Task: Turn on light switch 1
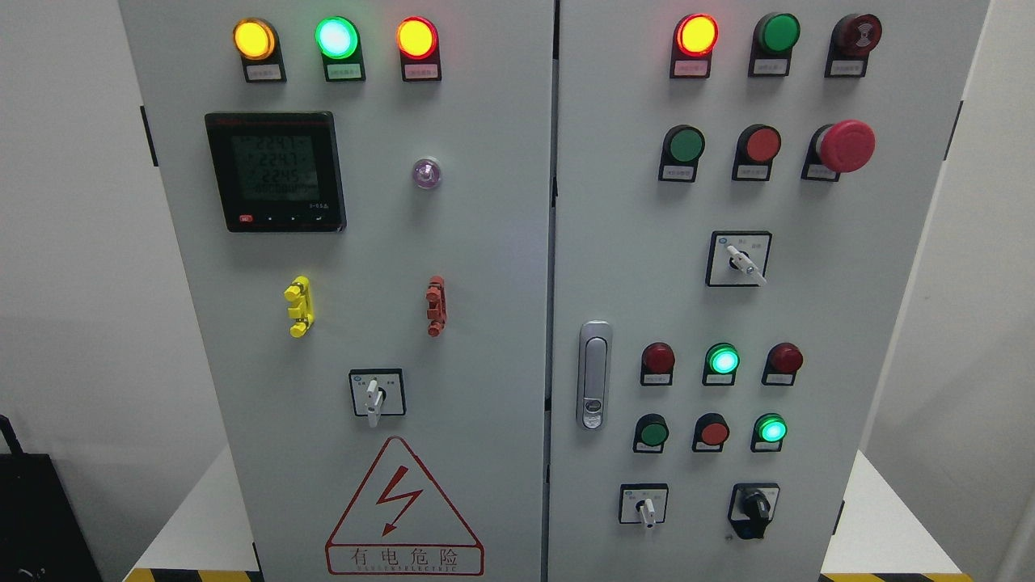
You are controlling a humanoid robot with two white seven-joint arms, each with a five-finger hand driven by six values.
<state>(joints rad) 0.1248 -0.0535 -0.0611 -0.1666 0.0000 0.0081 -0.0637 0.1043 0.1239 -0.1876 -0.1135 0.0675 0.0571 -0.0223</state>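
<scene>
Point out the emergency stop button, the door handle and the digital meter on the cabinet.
emergency stop button (847,145), head view, on its red mushroom cap.
door handle (594,375), head view, on its silver lever.
digital meter (275,171), head view, on its screen.

We note plain white walls (73,283) on both sides of the view, evenly lit, with no hard shadows. We see a white platform (202,525) low down at the left, and the same pale surface (881,517) at the lower right. Yellow-and-black hazard tape (190,575) runs along its front edge at the bottom left; another strip (889,576) shows at the bottom right. A black object (36,517) sits in the lower left corner; we cannot tell what it is.
</scene>
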